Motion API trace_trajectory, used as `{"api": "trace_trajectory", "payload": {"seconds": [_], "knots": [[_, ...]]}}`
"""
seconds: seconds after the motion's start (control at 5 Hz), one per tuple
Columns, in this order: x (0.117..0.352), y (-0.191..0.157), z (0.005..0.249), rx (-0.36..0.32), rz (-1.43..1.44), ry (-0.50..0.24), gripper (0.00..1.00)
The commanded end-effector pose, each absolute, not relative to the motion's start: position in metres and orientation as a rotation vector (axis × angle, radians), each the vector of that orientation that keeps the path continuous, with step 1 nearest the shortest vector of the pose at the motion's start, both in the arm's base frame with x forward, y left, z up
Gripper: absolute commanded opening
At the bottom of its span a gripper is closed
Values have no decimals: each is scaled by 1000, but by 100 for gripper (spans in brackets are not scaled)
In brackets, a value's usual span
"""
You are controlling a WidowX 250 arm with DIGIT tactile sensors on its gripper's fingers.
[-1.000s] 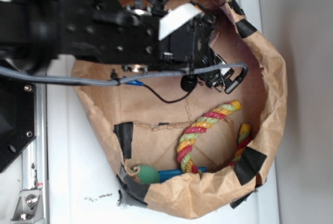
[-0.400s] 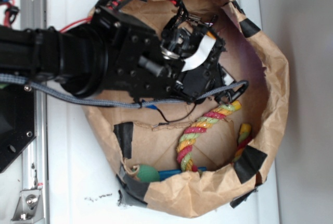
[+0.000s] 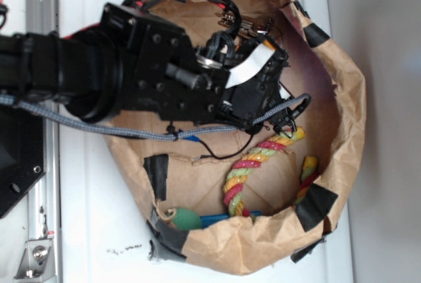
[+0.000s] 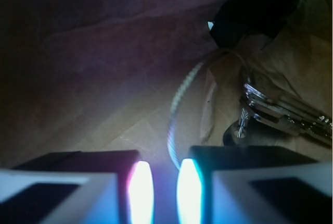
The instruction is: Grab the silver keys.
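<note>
The silver keys lie on the brown paper floor at the right of the wrist view, a shiny bunch with a ring and clasp. They are ahead of my gripper and to its right, not touching it. A thin pale cord curves from the keys toward the right finger. The two glowing pads stand a narrow gap apart with nothing between them. In the exterior view my gripper reaches into the paper bag. I cannot pick out the keys there among the arm's parts.
A pink-yellow-green rope toy lies just below the gripper. A green ball and a blue item sit at the bag's lower wall. Black tape patches the wall beyond the keys. The crumpled bag walls enclose the gripper.
The wrist has rolled and the arm has sunk lower into the bag, with the gripper shifting down toward the rope toy. Nothing has been taken hold of.
</note>
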State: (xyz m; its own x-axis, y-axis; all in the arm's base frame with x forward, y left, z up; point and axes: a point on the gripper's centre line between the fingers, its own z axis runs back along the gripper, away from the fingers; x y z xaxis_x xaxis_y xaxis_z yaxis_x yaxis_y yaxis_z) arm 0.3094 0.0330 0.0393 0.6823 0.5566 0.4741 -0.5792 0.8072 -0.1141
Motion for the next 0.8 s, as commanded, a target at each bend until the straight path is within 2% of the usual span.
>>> {"api": "trace_trajectory", "payload": {"seconds": [0.0, 0.4, 0.6], "knots": [[317, 47, 63, 35, 679, -584, 0], [315, 49, 65, 40, 681, -581, 0], [312, 52, 67, 37, 664, -578, 100]]}}
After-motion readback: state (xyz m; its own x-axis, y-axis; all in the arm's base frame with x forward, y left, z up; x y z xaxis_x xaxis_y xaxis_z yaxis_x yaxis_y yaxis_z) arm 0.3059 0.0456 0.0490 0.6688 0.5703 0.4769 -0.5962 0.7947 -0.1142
